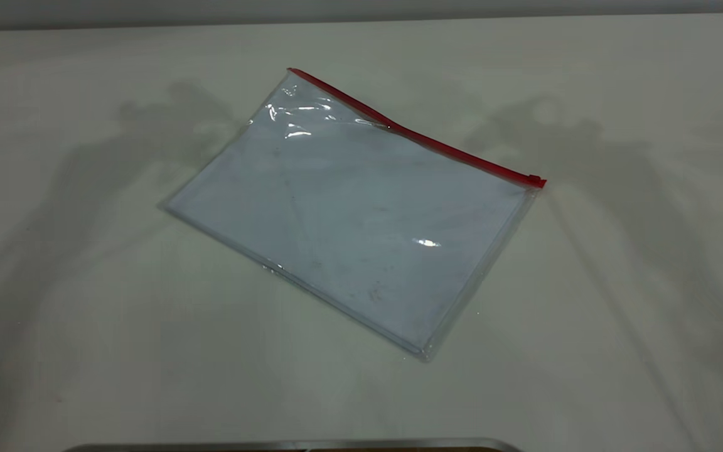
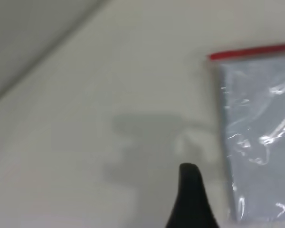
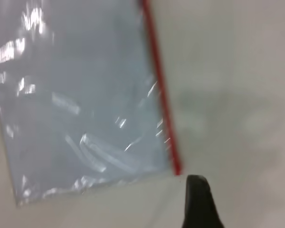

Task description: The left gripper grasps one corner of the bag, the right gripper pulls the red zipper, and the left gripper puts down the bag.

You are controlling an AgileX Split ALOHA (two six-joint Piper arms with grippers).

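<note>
Exterior view: the bag (image 1: 361, 213) lies flat on the table (image 1: 85, 345), turned at an angle. The red zipper (image 1: 418, 135) runs along the bag's far long edge, and its slider (image 1: 534, 180) sits at the right-hand end of that strip. The corner nearest the zipper's other end is wrinkled and glossy. Neither arm shows here; only their shadows fall on the table to either side of the bag. A strip of metal edge (image 1: 292, 444) shows at the near edge of the table, well apart from the bag.

Left wrist view: one black finger (image 2: 192, 199) of the left gripper (image 2: 192, 199) hangs over bare table just beside the bag's (image 2: 259, 137) short edge, not touching it. The zipper's (image 2: 251, 51) end is near that corner. Only this one finger is seen, so I cannot tell whether the claw is released or clenched; it holds nothing visible.

Right wrist view: one finger (image 3: 199, 202) of the right gripper (image 3: 199, 202) hangs over the table just beside the zipper's (image 3: 160, 90) end at a bag (image 3: 80, 99) corner, apart from it. Again its state cannot be told.
</note>
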